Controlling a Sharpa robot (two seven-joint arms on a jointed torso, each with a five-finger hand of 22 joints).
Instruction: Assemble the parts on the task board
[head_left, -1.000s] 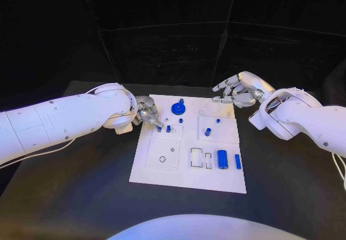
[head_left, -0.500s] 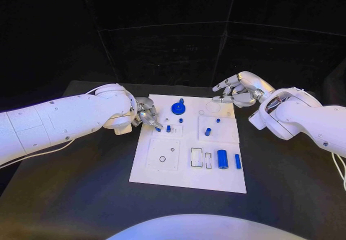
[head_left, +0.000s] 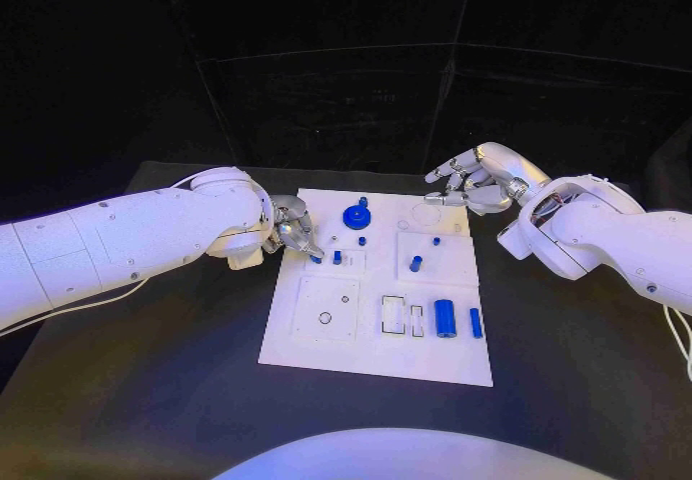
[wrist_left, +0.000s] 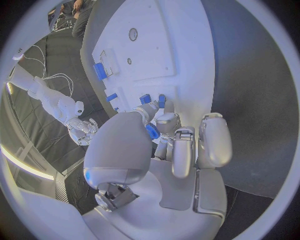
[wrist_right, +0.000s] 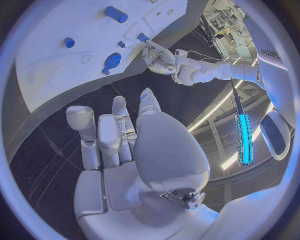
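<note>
two hands are at the board (head_left: 378, 340), one at each far corner. the left hand (head_left: 293, 228) sits at the board's far left edge, its fingers (wrist_left: 167, 122) pinching a small blue peg (wrist_left: 152, 131); the left wrist view shows that peg between the fingertips, which the head view shows too. the right hand (head_left: 476, 175) hovers off the board's far right corner, fingers curled loosely apart and holding nothing, as the right wrist view confirms.

eight blue parts show on the board in the head view: one round knob (head_left: 356, 217) near the far edge, a tiny stud (head_left: 361, 240) just nearer than it, two short pegs (head_left: 336, 257) beside the left fingertips, one dot (head_left: 436, 241) and one peg (head_left: 415, 264) toward the right side, and a cylinder (head_left: 446, 318) with a slim bar (head_left: 475, 322) beside it near the near right edge. two empty rectangular slots (head_left: 392, 314) lie just left of the cylinder.
</note>
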